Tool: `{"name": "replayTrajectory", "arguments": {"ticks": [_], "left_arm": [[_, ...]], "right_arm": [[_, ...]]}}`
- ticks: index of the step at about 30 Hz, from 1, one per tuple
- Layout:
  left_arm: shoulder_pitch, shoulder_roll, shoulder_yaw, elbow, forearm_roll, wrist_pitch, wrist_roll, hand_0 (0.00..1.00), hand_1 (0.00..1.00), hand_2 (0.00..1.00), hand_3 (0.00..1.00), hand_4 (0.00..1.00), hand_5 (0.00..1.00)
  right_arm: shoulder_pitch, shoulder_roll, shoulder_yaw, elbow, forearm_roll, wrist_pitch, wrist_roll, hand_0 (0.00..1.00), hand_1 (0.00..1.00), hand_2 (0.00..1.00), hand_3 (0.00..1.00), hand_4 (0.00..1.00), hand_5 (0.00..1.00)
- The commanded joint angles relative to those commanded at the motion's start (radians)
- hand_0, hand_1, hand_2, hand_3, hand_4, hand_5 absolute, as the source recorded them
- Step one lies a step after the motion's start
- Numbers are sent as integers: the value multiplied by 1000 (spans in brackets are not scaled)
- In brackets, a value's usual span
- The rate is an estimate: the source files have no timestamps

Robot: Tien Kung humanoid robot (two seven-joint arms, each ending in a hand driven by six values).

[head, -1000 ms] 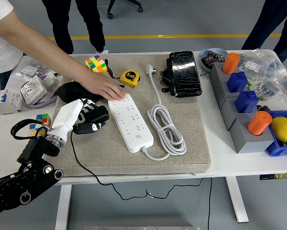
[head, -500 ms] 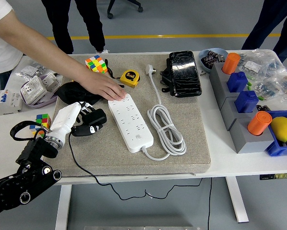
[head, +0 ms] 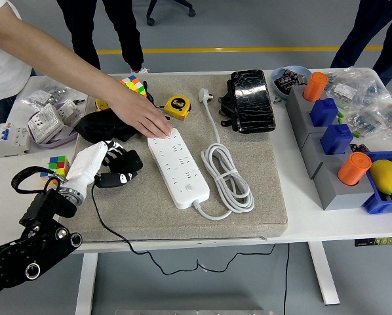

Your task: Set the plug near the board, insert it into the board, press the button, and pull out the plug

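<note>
A white power strip (head: 178, 167) lies on the grey mat (head: 248, 216), its white cord coiled (head: 227, 178) to its right. A person's hand (head: 145, 119) presses down on the strip's far end. My left hand (head: 107, 163), white-shelled with black fingers, is left of the strip and shut on a black plug (head: 122, 170), whose black cable (head: 111, 226) runs off the table's front edge. The plug is a little apart from the strip's left side. My right hand is out of view.
A yellow tape measure (head: 177, 106), a Rubik's cube (head: 132, 86) and a black pouch (head: 251, 100) sit at the mat's back. Grey blocks with blue and orange pieces (head: 332, 141) stand at the right. White sockets (head: 46, 121) and a small cube (head: 57, 165) are at the left.
My left hand has drawn slightly left and toward me with the plug. The person's arm has shifted a little but the hand stays on the strip.
</note>
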Motion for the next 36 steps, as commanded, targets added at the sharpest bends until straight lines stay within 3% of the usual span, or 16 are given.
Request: {"name": "replayTrajectory", "arguments": {"ticks": [2,3,14,15,26,28,31,33,36], "left_arm": [[1,0,-3,0,-4,-4,-2,433,587,582,592,851,194],[2,1,-5,-1,-5,-6,-3,531,645,660,644,972,316],[18,7,-31,-23,6,-17,-9,581,687,707,709,998,380],[20,8,-36,-28,10,-17,-11,685,764,809,760,998,407],[46,18,-62,-58,18,-3,-33,714,791,842,786,998,429],[52,19,-69,-65,17,1,-39,721,808,857,806,998,477],[65,20,-84,-76,3,19,-71,721,808,857,806,998,477],[74,19,-100,-82,-15,40,-112,670,754,802,779,998,511],[85,16,-121,-87,-58,68,-175,670,754,802,779,998,511]], "right_arm": [[0,0,1,0,0,0,0,566,642,610,538,913,460],[-1,0,0,0,0,0,0,567,642,609,538,913,460],[0,0,-3,0,0,1,0,567,642,609,538,913,461],[1,0,-4,0,0,1,0,567,642,609,538,913,463],[2,-1,-3,0,0,1,0,567,643,610,538,914,461],[1,-1,-5,-1,0,1,0,567,643,610,538,914,462],[0,1,-5,-1,1,1,-1,567,643,610,538,914,462],[1,0,-5,-1,0,1,-1,567,642,610,538,915,462],[2,-1,-4,-1,-1,0,0,567,642,610,538,915,462]]}}
